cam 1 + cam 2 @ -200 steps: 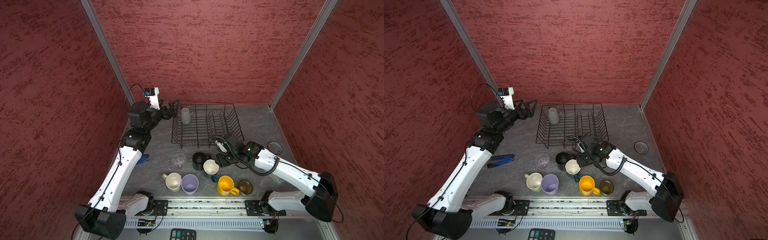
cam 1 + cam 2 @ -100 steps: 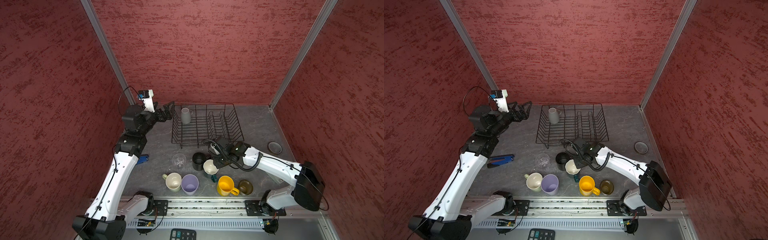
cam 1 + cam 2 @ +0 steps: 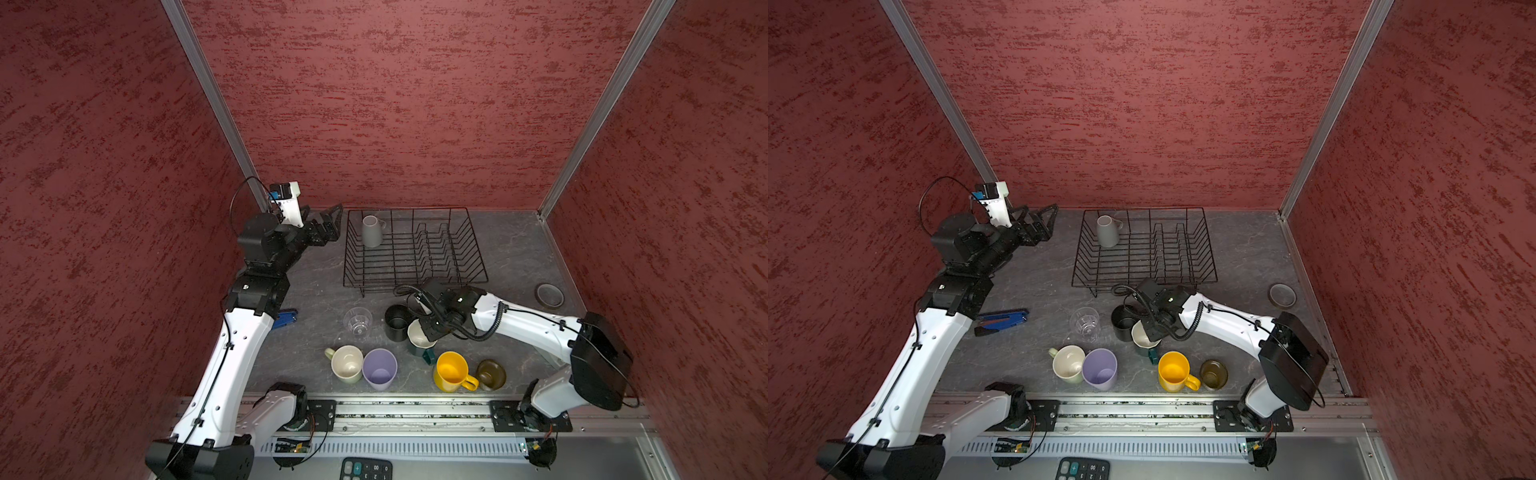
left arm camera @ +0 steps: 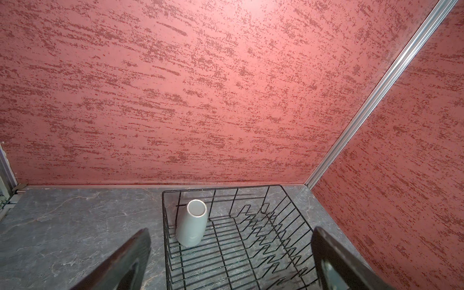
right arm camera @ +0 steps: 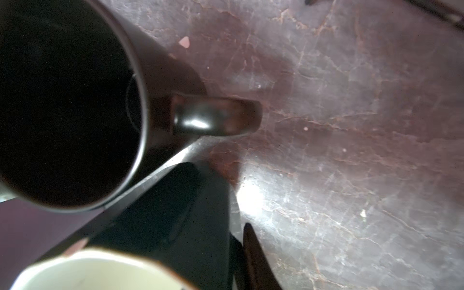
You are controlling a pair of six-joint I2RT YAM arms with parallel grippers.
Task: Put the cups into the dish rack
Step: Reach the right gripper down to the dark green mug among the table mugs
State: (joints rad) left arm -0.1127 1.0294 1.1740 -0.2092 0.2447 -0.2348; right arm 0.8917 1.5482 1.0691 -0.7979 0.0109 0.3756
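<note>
One cup is loaded and seven are left. The grey mug (image 3: pixel 371 232) stands in the rack (image 3: pixel 415 266), in the corner nearest my left hand (image 3: pixel 332 222); it looks mouth-down. That hand hovers just outside that corner, above the desk (image 3: pixel 316 282), fingers wide apart and holding nothing.

My right hand (image 3: pixel 429 328) is down among the cups, on the near side of the rack. It sits over the rim of the teal mug (image 3: pixel 419 336), with the black mug (image 3: pixel 397 322) just beside it; the right wrist view shows the black mug's handle pointing off to the side. My fingers look drawn close together there, but I cannot tell whether they have closed on the teal mug's rim or are only touching it.

The rest stand on the desk. The glass (image 3: pixel 357 323) is beyond the black mug from my right hand. Nearer my base are the pale mug (image 3: pixel 347 363) and lilac tumbler (image 3: pixel 379 369), touching each other, and the yellow mug (image 3: pixel 451 371) with the brown mug (image 3: pixel 490 374) just beside it.

I judge the step in hand to be the second cup's pickup. Nearly all of the rack is free for the other seven.
</note>
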